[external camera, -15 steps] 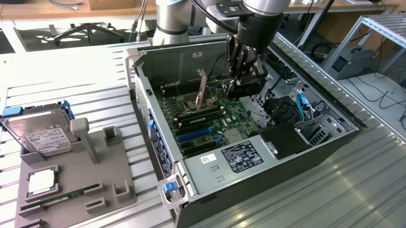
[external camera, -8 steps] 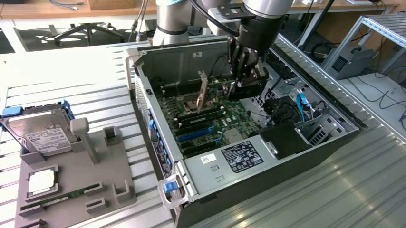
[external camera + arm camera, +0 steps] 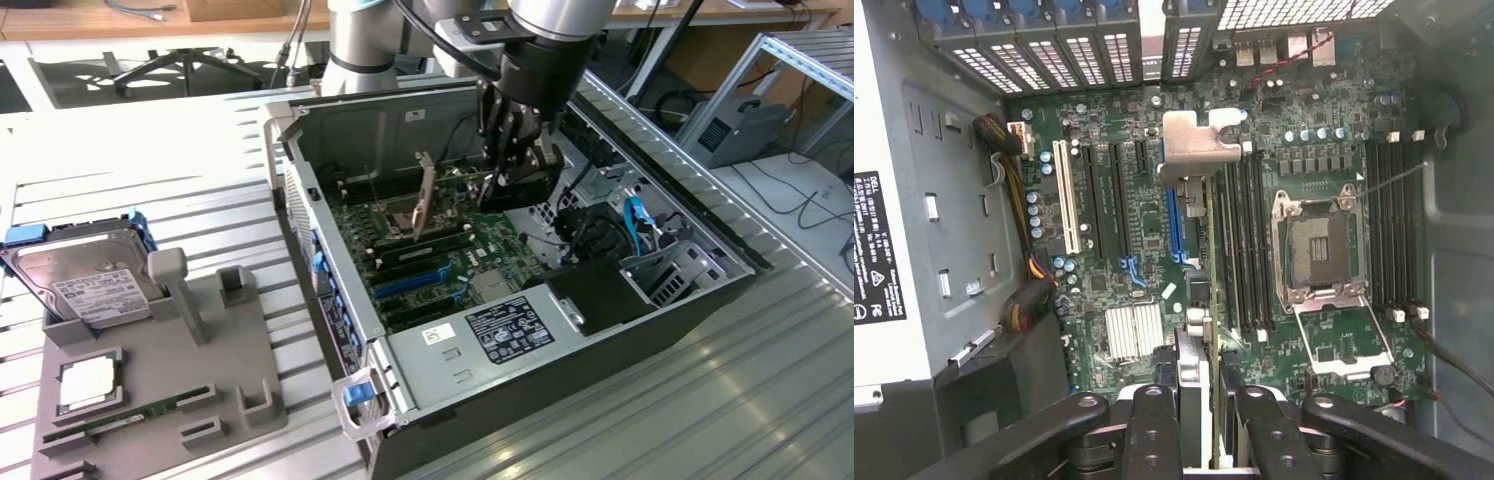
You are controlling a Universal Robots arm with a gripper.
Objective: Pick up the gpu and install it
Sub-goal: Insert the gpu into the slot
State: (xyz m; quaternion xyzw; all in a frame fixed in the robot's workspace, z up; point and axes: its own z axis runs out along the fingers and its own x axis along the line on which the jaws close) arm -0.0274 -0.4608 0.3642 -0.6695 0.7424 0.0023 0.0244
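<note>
The black robot fingers (image 3: 514, 185) reach down into the open black computer tower (image 3: 694, 300), which lies on its side in the middle of the ribbed metal surface (image 3: 667, 420). They pinch the gpu (image 3: 424, 200), a thin tan expansion card with a silver metal bracket at one end, one finger on each face.

In the wrist view the fingers (image 3: 1154, 430) clamp the card's near end, and the gpu (image 3: 1200, 165) runs away from them edge-on over the green motherboard (image 3: 1144, 220). Its bracket end points toward the row of vented slot covers (image 3: 1054, 60). The card stands upright just beside the blue expansion slot (image 3: 1174, 220). I cannot tell whether it is seated in a slot.

The silver processor socket (image 3: 1319, 250) lies on the card's other side.

In the exterior view, a grey moulded holder (image 3: 200, 330) sits at eight o'clock from the tower. It carries a boxy silver hard drive (image 3: 87, 285) and a long green memory stick (image 3: 127, 412).
</note>
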